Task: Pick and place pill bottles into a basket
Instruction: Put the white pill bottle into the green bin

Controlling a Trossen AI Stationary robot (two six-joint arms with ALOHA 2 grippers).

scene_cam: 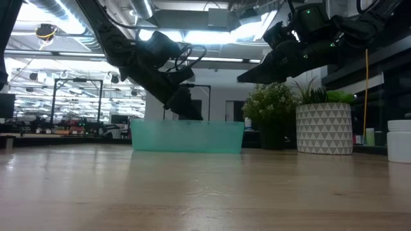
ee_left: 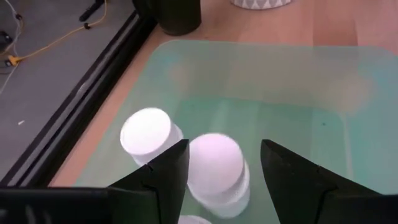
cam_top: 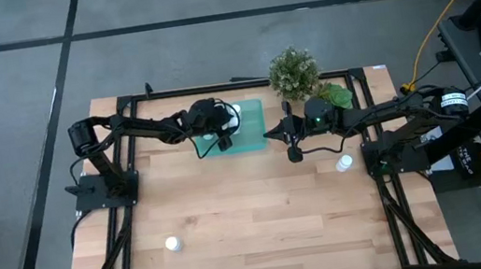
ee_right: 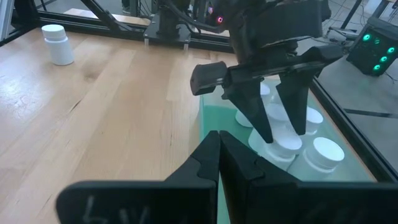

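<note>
Several pill bottles [ee_right: 320, 151] are already in the basket [cam_top: 250, 114]; two remain on the table [cam_top: 234, 220]. The left gripper [ee_left: 217, 168] is spread open over the basket; the right gripper [ee_right: 219, 163] is closed, empty.

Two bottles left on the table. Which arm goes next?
Right. The right gripper is empty and shut, at the edge of the basket; the left gripper is over the basket, open around another bottle.

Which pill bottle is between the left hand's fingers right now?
The bottle inside the basket, framed by the left hand; its neighbour stands outside the fingers.
</note>
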